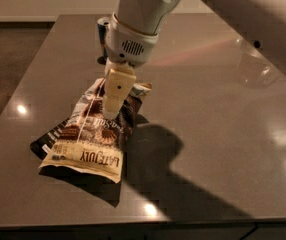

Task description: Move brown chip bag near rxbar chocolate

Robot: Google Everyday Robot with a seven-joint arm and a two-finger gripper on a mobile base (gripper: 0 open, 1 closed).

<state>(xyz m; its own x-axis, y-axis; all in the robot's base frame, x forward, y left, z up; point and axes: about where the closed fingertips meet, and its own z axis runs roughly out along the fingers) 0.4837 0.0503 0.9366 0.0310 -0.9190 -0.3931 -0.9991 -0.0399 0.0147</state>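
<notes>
Placement step, by my read: bag [95,136] lies mid-left on table [223,134], its lower left edge overlapping the black bar [47,141], so "near" looks met. Gripper [112,101] is at the bag's upper end and is wide open, having let go of it. Next move calls for lifting clear without dragging the bag. Arm [138,4] descends steeply from the upper right; can [103,29] stands behind it.
</notes>
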